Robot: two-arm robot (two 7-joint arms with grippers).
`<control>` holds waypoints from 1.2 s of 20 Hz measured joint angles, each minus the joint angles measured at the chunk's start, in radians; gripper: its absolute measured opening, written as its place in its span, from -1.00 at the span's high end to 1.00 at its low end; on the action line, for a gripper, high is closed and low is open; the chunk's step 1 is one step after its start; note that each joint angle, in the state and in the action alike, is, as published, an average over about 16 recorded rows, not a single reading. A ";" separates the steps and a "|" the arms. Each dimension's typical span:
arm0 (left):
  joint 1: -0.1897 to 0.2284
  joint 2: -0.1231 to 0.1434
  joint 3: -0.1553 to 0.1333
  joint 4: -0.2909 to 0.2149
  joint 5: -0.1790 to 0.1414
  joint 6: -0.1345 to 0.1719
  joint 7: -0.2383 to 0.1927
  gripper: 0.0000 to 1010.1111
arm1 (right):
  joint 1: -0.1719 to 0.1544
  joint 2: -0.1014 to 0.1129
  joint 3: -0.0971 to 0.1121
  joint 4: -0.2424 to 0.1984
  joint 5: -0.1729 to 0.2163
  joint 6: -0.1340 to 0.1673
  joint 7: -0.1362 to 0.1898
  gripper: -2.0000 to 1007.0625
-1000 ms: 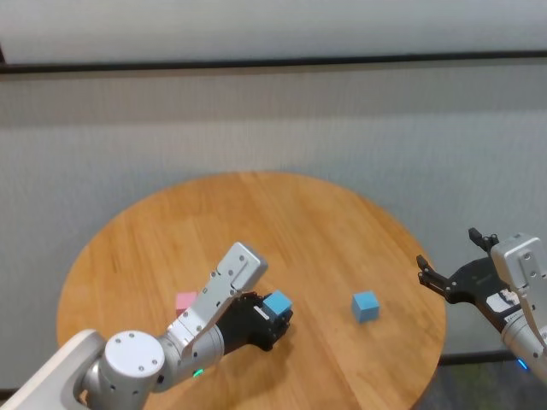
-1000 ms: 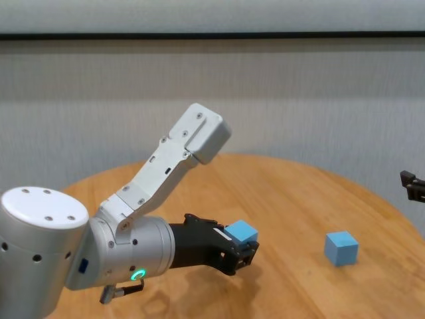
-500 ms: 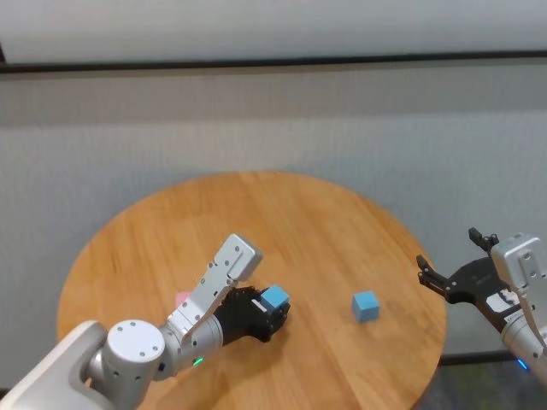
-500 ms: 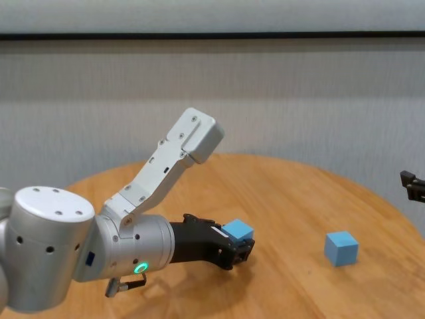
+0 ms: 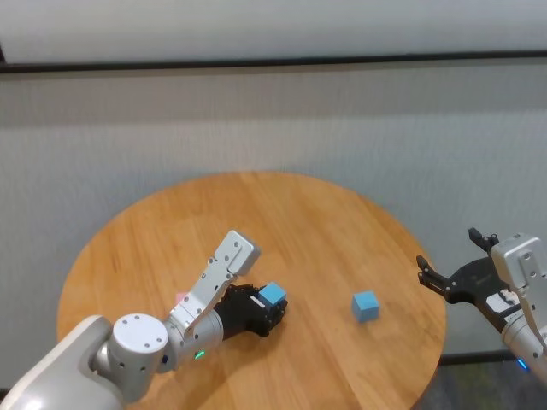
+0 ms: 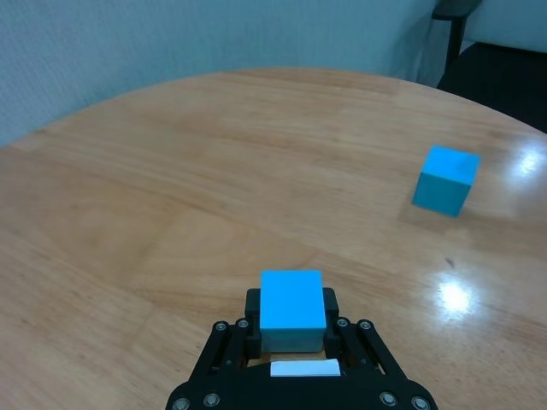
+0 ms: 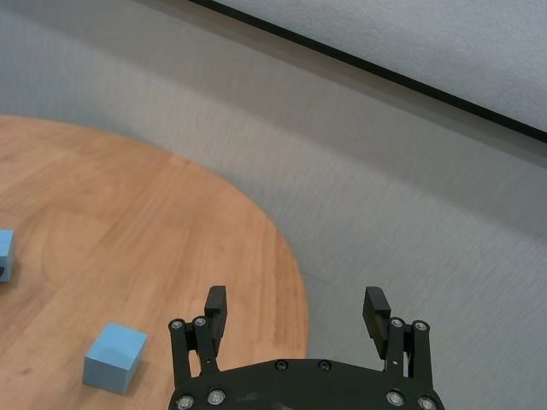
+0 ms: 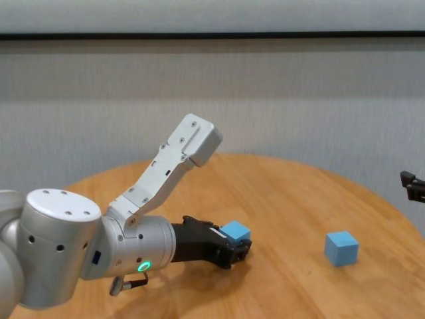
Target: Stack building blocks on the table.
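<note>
Reading from my left: a pink block (image 5: 183,299) lies on the table (image 5: 282,213), mostly hidden behind my left arm. My left gripper (image 5: 272,305), jaws pinched on a blue block (image 5: 272,294), hangs low over the wood just beside the pink one. A second blue block (image 5: 365,305) sits well apart, nearer my right gripper (image 5: 446,272), parked spread off the table's edge. I judge the held blue block the likelier base.

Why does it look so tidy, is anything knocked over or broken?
Nothing stands out. The left gripper holds one blue block, the other blue block sits flat on the table, and the right gripper waits open off its edge.
</note>
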State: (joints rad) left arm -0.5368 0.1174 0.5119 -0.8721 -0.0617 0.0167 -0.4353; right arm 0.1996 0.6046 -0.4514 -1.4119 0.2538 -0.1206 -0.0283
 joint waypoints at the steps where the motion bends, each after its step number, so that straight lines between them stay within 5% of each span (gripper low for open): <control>1: -0.004 -0.002 0.000 0.009 0.001 -0.003 0.000 0.22 | 0.000 0.000 0.000 0.000 0.000 0.000 0.000 -1.00; 14: -0.014 -0.007 -0.003 0.031 0.021 -0.024 0.001 -0.12 | 0.000 0.000 0.000 0.000 0.000 0.000 0.000 -1.00; 24: 0.057 0.054 -0.017 -0.148 0.010 -0.006 -0.014 -0.73 | 0.000 0.000 0.000 0.000 0.000 0.000 0.000 -0.99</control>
State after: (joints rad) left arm -0.4801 0.1719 0.4952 -1.0197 -0.0515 0.0103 -0.4493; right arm 0.1996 0.6046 -0.4514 -1.4119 0.2538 -0.1206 -0.0283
